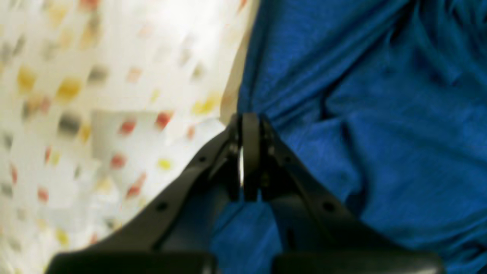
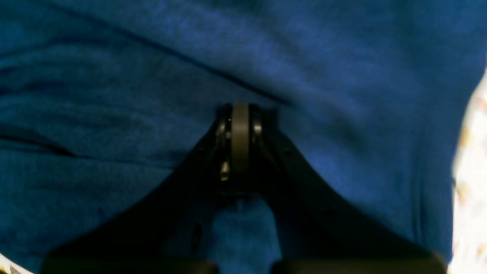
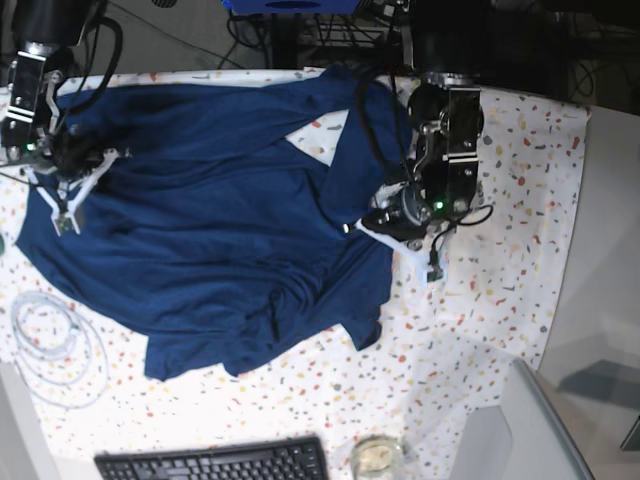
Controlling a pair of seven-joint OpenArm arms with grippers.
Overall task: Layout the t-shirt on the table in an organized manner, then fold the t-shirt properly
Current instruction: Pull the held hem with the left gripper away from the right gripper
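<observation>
The t-shirt lies crumpled and partly spread across the upper left and centre of the base view, on the speckled bench. Its fabric runs from the top edge of the bench down to the lower centre, with loose folds and a bunched ridge near the upper centre.

The left gripper is at the centre right of the base view, at the right-hand edge of the garment. In the left wrist view its jaws are closed, and the tips sit on the border between blue fabric and the speckled cloth. The fabric gathers into creases that converge at the tips, so the jaws are gripping the t-shirt edge.

The right gripper is at the upper left of the base view, over the garment's left portion. In the right wrist view its jaws are closed with the tips pressed into blue fabric, which fills nearly the whole frame. A crease runs toward the tips; the jaws are pinching the t-shirt there.

A coiled white cable lies on the bench at the lower left of the base view, just beside the garment. A black keyboard sits at the bottom edge, with a small round glass dish to its right.
</observation>
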